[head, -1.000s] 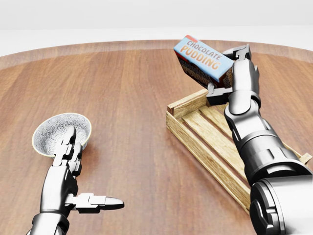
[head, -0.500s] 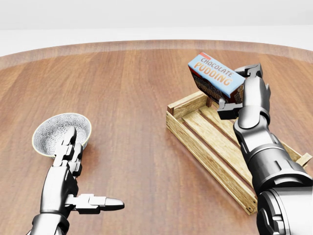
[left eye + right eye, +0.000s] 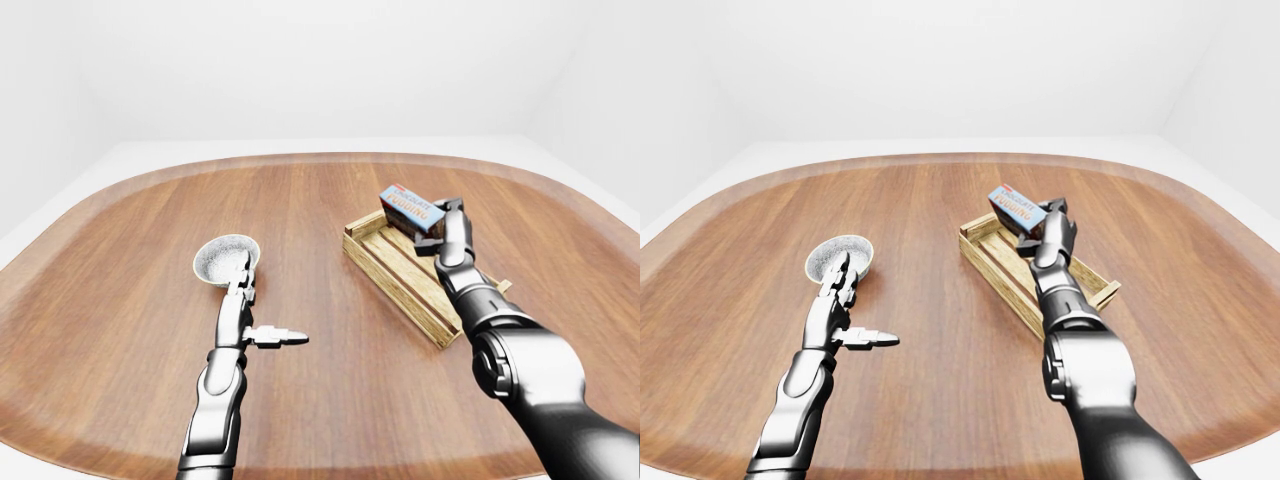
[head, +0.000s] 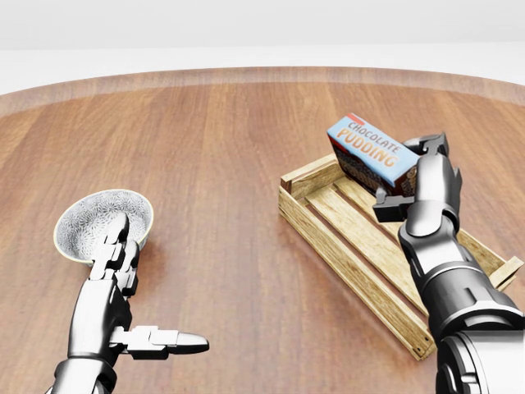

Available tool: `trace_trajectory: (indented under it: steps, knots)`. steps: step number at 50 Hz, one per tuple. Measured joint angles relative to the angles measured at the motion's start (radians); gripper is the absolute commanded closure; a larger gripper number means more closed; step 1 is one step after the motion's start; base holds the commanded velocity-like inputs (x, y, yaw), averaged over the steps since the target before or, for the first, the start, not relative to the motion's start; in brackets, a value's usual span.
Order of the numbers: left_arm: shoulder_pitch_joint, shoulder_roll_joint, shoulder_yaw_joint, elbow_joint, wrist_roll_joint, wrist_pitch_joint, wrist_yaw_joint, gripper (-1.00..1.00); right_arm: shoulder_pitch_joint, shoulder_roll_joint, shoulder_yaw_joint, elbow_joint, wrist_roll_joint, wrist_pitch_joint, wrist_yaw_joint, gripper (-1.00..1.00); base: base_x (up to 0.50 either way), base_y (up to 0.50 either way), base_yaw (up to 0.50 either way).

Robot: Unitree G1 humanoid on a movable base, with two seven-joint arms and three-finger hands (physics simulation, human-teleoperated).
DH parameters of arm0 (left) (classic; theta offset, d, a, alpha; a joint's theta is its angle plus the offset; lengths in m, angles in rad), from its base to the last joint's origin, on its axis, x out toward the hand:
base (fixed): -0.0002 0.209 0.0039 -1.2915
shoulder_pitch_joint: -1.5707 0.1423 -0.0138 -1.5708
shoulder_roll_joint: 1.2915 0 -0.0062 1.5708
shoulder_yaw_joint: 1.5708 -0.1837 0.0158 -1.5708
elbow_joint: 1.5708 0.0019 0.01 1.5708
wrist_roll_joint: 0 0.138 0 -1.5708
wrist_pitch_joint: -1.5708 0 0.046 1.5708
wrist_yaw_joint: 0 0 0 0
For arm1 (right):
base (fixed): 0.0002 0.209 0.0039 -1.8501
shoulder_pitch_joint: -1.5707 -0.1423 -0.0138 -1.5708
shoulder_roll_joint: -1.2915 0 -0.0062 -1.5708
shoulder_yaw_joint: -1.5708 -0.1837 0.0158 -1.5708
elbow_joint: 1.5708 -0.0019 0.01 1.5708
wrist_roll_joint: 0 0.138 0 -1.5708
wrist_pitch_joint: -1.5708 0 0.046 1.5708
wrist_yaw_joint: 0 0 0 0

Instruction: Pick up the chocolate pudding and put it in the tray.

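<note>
The chocolate pudding box point(image 4: 371, 155), blue with a brown side, hangs tilted above the upper end of the wooden slatted tray point(image 4: 344, 246) at the right of the head view. My right hand point(image 4: 410, 176) is shut on it, fingers round its right end. My left hand point(image 4: 131, 287) is open at the lower left, fingers stretched out and thumb pointing right, holding nothing.
A small patterned grey bowl point(image 4: 92, 222) sits on the round wooden table point(image 4: 230, 164), just above my left hand. The table's rim point(image 3: 300, 160) curves along the top, with white floor and walls beyond.
My right hand has carried the pudding box to the right and lower, from beyond the tray's upper corner to over its upper end. The left hand has stayed still.
</note>
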Motion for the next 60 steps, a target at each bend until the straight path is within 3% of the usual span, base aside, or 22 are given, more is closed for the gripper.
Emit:
trace_trajectory:
  steps: [60]
  knots:
    - [-0.005, 0.000, 0.000, 0.004, 0.000, 0.002, 0.002, -1.00, 0.144, -0.017, -0.037, 0.013, 0.025, 0.000, -0.016, 1.00, 0.00, 0.00, 0.00]
